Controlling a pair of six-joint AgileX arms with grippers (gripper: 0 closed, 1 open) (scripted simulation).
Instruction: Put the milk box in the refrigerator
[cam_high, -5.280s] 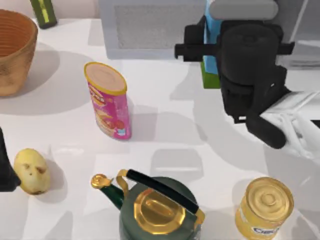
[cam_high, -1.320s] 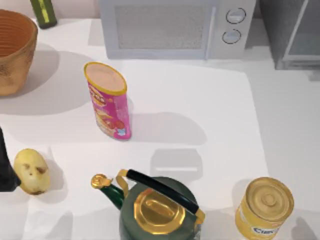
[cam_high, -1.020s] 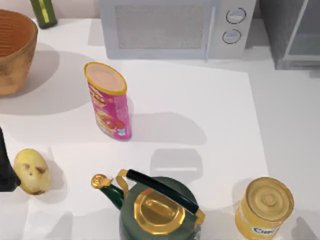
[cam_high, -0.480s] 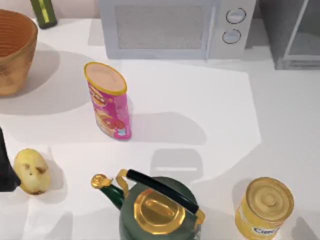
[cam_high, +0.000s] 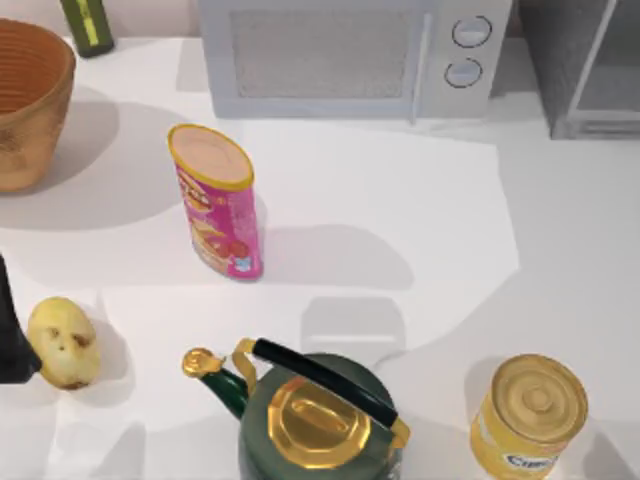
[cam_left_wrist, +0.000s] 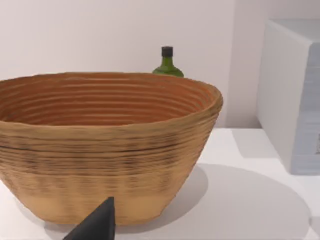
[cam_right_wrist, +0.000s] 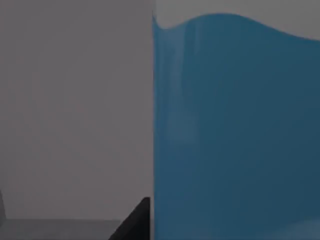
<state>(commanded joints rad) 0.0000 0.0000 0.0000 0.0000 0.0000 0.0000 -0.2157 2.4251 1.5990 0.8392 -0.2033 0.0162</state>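
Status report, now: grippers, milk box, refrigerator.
Left gripper parked at table's left edge, by the basket. Milk box close up against right wrist camera, grey surface beside it; grip not visible. Refrigerator at far right. Nothing seen in the way.

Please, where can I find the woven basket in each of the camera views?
Top view: the woven basket stands at the upper left edge of the picture.
Left wrist view: the basket is close ahead of the camera.
Right wrist view: here the blue milk box is seen close up.
Shared landmark: the green bottle behind the basket.
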